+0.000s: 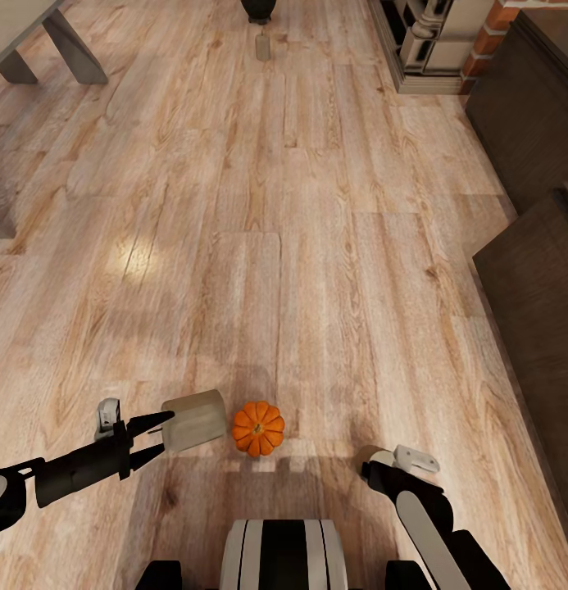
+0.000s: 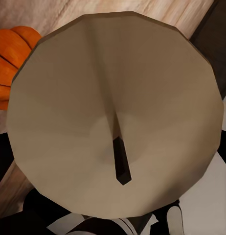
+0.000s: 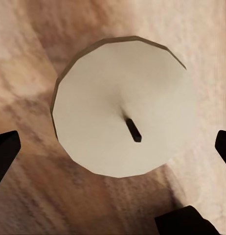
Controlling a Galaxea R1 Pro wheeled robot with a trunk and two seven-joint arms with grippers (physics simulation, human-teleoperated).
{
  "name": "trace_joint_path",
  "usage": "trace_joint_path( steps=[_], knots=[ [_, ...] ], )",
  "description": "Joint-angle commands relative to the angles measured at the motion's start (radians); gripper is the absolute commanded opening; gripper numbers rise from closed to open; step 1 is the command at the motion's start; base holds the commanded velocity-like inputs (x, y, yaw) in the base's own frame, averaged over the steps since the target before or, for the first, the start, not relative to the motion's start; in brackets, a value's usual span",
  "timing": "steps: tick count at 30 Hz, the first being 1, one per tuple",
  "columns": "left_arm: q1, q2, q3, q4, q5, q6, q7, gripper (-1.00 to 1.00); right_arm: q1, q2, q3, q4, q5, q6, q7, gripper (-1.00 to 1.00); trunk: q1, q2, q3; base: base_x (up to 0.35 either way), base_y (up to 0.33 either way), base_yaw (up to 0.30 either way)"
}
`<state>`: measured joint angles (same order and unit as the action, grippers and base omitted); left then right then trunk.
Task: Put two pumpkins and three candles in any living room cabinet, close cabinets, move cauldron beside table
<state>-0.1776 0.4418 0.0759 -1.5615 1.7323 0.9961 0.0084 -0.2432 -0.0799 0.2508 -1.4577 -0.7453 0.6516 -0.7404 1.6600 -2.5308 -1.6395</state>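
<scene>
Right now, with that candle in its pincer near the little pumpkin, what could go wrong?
1. The left pincer holds a candle lying sideways, gripped near one end; it might slip out.
2. The pumpkin sits right beside that candle, so a swing could knock it rolling.
3. The right pincer hangs open around another candle and could tip it.
</scene>
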Motion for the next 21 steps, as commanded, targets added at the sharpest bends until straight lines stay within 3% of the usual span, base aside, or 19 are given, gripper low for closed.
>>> trace_joint_path(
  steps=[1,17,21],
  knots=[
    [0.0,0.0,0.001,0.0,0.001,0.004,0.001,-1.0,-0.001,-0.001,0.002,-0.001,-0.007,0.001,-0.01,1.0,0.0,0.0,-0.001,0.0,0.0,0.0],
    [0.001,0.002,0.003,-0.001,0.001,0.004,0.0,-1.0,-0.001,-0.003,0.004,-0.001,0.001,-0.03,0.002,1.0,0.0,0.0,-0.001,0.0,0.0,0.0],
    [0.008,0.019,0.008,-0.002,0.001,0.004,-0.063,-1.0,-0.001,-0.004,0.004,-0.001,0.001,-0.04,0.003,1.0,0.0,0.0,-0.001,0.0,0.0,0.0]
  ],
)
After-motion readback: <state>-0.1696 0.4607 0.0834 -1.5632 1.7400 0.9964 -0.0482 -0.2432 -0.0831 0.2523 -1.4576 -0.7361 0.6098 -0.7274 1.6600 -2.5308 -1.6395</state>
